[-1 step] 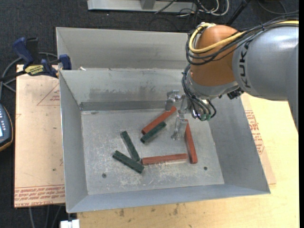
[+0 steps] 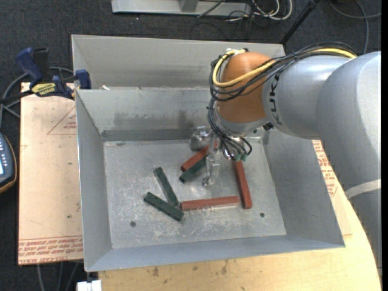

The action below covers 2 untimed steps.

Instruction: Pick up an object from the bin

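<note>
Camera view looks down on the grey bin, where the gripper hangs low near the middle, just right of a short red-brown bar and a short dark green bar that lie side by side. Whether it is spread or closed, or grips either bar, I cannot tell. A long red bar lies just to its right and another nearer. Two dark green bars form a V to the left.

One camera looks steeply down into the bin.
</note>
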Tool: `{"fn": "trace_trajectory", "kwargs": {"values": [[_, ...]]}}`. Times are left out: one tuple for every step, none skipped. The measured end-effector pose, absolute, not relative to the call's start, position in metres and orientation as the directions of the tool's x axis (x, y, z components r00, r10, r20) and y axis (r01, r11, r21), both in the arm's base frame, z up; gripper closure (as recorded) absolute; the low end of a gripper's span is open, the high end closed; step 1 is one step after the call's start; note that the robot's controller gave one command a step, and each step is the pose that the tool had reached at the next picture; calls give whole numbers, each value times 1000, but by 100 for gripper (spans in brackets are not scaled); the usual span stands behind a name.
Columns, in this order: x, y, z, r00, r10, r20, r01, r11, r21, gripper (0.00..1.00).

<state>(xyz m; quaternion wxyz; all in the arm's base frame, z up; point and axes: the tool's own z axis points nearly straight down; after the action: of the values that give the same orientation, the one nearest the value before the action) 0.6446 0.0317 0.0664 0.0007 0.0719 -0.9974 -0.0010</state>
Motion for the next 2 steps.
{"fn": "trace_trajectory", "kwargs": {"values": [[646,31,71,-990,-142,-4,-142,990,1,100],[646,31,71,-990,-142,-4,-142,990,1,0]]}}
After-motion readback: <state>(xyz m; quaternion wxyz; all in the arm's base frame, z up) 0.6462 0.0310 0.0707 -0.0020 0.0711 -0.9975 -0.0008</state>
